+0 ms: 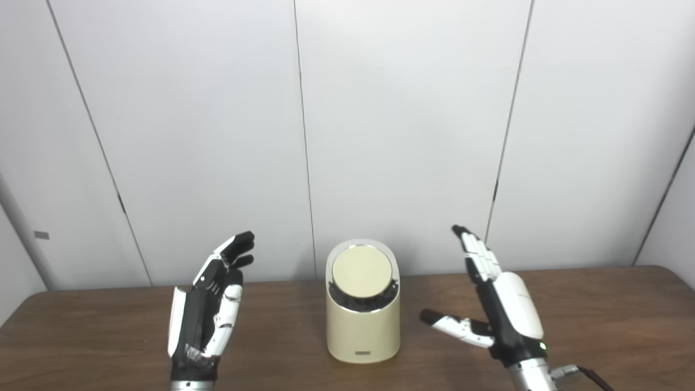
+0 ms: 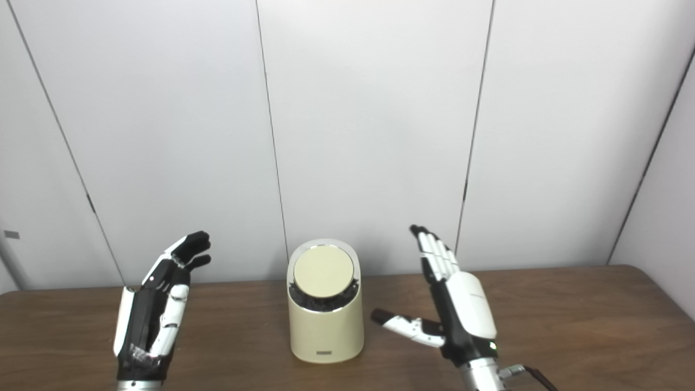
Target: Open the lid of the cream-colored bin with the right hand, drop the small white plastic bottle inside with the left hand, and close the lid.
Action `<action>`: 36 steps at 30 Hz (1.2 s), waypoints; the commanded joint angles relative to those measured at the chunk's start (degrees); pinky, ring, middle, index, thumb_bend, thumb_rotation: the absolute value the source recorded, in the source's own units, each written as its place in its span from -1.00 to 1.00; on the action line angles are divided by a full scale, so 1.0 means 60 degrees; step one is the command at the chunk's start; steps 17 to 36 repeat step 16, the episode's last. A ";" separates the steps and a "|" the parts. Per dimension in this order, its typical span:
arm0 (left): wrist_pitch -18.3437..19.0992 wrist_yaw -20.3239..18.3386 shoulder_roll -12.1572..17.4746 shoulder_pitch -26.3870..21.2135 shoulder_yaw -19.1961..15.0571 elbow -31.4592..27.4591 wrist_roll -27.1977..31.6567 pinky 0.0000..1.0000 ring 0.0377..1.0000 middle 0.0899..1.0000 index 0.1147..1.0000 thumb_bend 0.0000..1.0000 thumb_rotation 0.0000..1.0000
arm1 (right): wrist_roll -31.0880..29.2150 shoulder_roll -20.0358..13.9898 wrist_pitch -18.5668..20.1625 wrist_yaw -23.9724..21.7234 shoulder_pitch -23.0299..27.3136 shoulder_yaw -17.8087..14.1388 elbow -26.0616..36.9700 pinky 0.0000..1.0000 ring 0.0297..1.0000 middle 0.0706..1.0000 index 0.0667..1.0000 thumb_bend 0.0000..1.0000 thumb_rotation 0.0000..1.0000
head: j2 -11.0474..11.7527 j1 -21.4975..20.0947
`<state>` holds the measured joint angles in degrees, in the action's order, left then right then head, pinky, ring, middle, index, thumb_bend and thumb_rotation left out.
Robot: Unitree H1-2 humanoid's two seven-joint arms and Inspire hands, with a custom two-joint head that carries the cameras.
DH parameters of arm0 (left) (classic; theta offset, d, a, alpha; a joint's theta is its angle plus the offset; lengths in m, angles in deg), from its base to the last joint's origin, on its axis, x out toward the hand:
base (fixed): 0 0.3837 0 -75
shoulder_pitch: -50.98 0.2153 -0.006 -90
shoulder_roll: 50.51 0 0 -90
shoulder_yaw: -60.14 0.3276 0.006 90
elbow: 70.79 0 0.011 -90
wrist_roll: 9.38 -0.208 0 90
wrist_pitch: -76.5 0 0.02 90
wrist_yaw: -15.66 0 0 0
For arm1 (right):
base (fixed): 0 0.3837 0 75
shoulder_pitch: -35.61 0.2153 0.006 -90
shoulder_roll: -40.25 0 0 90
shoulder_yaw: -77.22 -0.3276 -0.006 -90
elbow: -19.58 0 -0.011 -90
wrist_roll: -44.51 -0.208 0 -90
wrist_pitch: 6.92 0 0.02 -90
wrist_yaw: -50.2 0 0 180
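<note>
Bin (image 1: 362,331) shut — hands apart, empty

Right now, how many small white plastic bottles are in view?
0. Neither the open left hand nor the open right hand holds one, and none lies on the table. One could be hidden inside the bin, whose lid is down.

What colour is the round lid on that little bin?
The lid is pale cream-yellow, ringed by a dark gap; clearest in the left eye view.

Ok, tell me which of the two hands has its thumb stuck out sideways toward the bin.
The right hand. Its thumb juts out toward the cream-colored bin, fingers pointing up. The left hand keeps its thumb alongside its gently curled fingers.
</note>
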<state>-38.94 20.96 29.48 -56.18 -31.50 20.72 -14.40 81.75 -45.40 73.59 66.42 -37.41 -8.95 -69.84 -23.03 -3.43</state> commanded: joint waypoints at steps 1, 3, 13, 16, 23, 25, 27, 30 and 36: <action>-0.0238 -0.0012 0.0115 -0.0255 0.0019 -0.0206 -0.0108 0.59 0.68 0.67 0.62 -0.44 0.56 | -0.0186 0.0072 -0.0709 0.0582 0.0241 -0.0150 0.0151 0.81 0.97 0.98 0.94 -0.04 0.88 | -0.0022 -0.0013; -0.0236 0.0041 0.0131 -0.0233 0.0028 -0.0228 -0.0250 0.59 0.69 0.68 0.62 -0.45 0.59 | -0.0380 0.0068 -0.1189 0.0959 0.0161 -0.0271 0.0043 0.71 0.91 0.93 0.86 -0.21 0.88 | -0.0054 -0.0014; -0.0238 0.0168 0.0100 -0.0237 0.0140 -0.0237 -0.0535 0.61 0.74 0.71 0.64 -0.51 0.60 | -0.2066 0.0382 -0.2116 0.1121 0.0001 -0.0870 0.0104 0.40 0.64 0.62 0.52 -0.64 0.36 | -0.0039 -0.0015; -0.0239 0.0212 0.0098 -0.0234 0.0172 -0.0258 -0.0597 0.62 0.74 0.71 0.65 -0.52 0.61 | -0.2321 0.0400 -0.2021 0.0897 -0.0052 -0.0962 0.0279 0.40 0.64 0.62 0.51 -0.69 0.23 | -0.0055 0.0016; -0.0239 0.0212 0.0098 -0.0234 0.0172 -0.0258 -0.0597 0.62 0.74 0.71 0.65 -0.52 0.61 | -0.2321 0.0400 -0.2021 0.0897 -0.0052 -0.0962 0.0279 0.40 0.64 0.62 0.51 -0.69 0.23 | -0.0055 0.0016; -0.0239 0.0212 0.0098 -0.0234 0.0172 -0.0258 -0.0597 0.62 0.74 0.71 0.65 -0.52 0.61 | -0.2321 0.0400 -0.2021 0.0897 -0.0052 -0.0962 0.0279 0.40 0.64 0.62 0.51 -0.69 0.23 | -0.0055 0.0016; -0.0239 0.0212 0.0098 -0.0234 0.0172 -0.0258 -0.0597 0.62 0.74 0.71 0.65 -0.52 0.61 | -0.2321 0.0400 -0.2021 0.0897 -0.0052 -0.0962 0.0279 0.40 0.64 0.62 0.51 -0.69 0.23 | -0.0055 0.0016; -0.0239 0.0212 0.0098 -0.0234 0.0172 -0.0258 -0.0597 0.62 0.74 0.71 0.65 -0.52 0.61 | -0.2321 0.0400 -0.2021 0.0897 -0.0052 -0.0962 0.0279 0.40 0.64 0.62 0.51 -0.69 0.23 | -0.0055 0.0016; -0.0239 0.0212 0.0098 -0.0234 0.0172 -0.0258 -0.0597 0.62 0.74 0.71 0.65 -0.52 0.61 | -0.2321 0.0400 -0.2021 0.0897 -0.0052 -0.0962 0.0279 0.40 0.64 0.62 0.51 -0.69 0.23 | -0.0055 0.0016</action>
